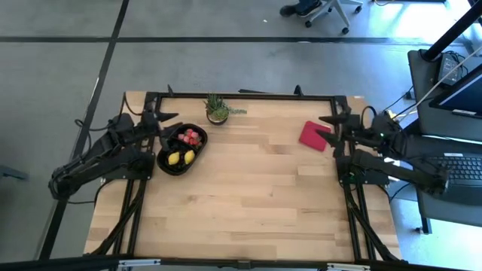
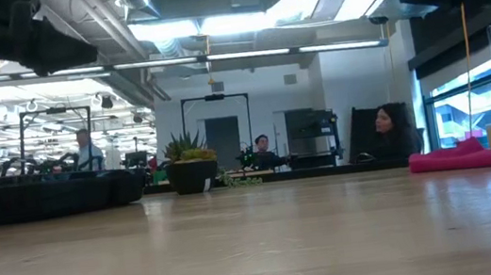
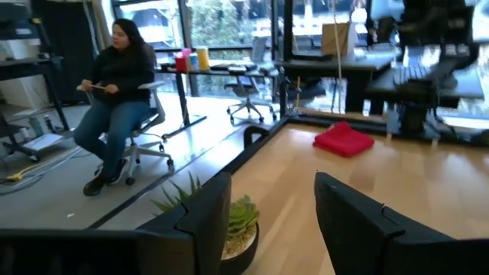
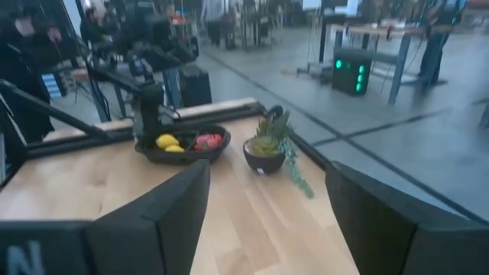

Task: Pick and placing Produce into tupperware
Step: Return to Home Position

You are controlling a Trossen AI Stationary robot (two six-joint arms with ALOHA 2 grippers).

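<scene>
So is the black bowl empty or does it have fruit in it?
It has fruit: yellow lemons and red strawberries lie inside the black container.

Only legible mark: white "N"-like letter on right end effector [image 4: 267,169]; nothing else readable.

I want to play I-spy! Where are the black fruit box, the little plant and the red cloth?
black container [image 4: 191,157]: right wrist view, on its front wall.
potted plant [image 1: 218,109]: high view, on its green leaves.
red cloth [image 1: 312,135]: high view, on its middle.
</scene>
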